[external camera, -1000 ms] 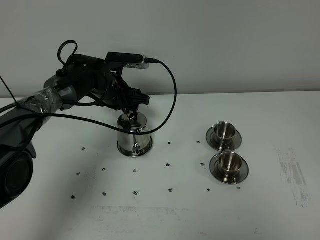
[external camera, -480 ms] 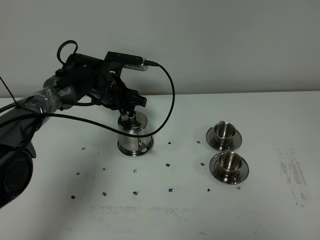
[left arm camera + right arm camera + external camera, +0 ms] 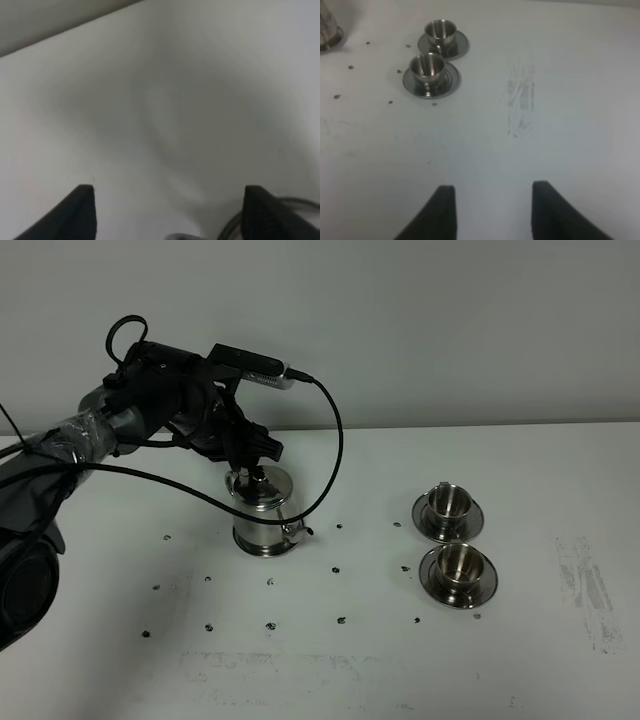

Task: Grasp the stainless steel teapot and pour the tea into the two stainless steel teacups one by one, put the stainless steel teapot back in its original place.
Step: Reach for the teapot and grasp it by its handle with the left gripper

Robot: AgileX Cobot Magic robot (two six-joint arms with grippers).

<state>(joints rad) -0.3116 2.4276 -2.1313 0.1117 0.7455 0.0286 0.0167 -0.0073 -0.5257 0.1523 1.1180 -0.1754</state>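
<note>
Over the near side of the table, the right gripper is hanging with its fingers parted on nothing, well apart from the work. Further in, the nearer teacup and the farther teacup are each sitting on a saucer, well to the right of the stainless steel teapot. Whether they are holding tea cannot be told. The teapot is standing upright left of centre, on its own flared base. The left gripper is holding the pot near the lid knob, with its jaws closed on it.

Risks: jaws closed off the handle could be tipping or spinning the pot. The camera cable is looping down just beside the pot and could be snagging it on a lift.

Dark specks are dotting the table. Nothing is standing between the pot and the cups.
</note>
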